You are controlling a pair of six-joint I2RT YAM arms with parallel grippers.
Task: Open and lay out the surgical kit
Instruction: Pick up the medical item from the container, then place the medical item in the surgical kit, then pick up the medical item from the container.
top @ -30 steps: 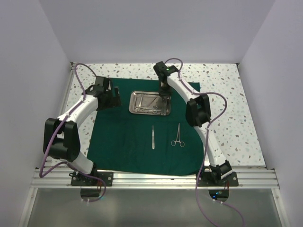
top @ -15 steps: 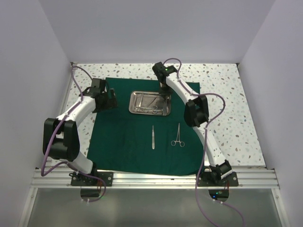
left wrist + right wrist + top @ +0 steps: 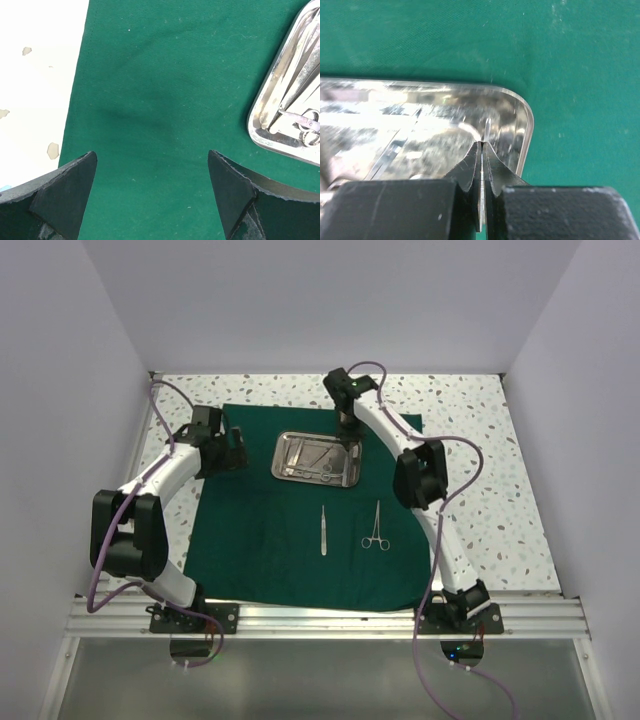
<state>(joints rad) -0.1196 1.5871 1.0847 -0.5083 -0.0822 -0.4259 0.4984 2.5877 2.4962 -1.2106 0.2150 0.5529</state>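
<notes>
The steel tray (image 3: 319, 458) lies longways, left to right, on the green cloth (image 3: 260, 530). The right hand (image 3: 482, 146) pinches a thin tool (image 3: 482, 195) at the tray's corner. The left hand (image 3: 151, 155) is wide open and empty.

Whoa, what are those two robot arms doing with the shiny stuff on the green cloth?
They are laying out a surgical kit. The green cloth is spread flat, and tweezers and ring-handled forceps lie side by side on it. The right gripper is down in the steel tray, its fingers pinched shut on a thin steel tool. A few other tools lie in the tray too. The left gripper hangs open over bare cloth left of the tray, holding nothing.
</notes>
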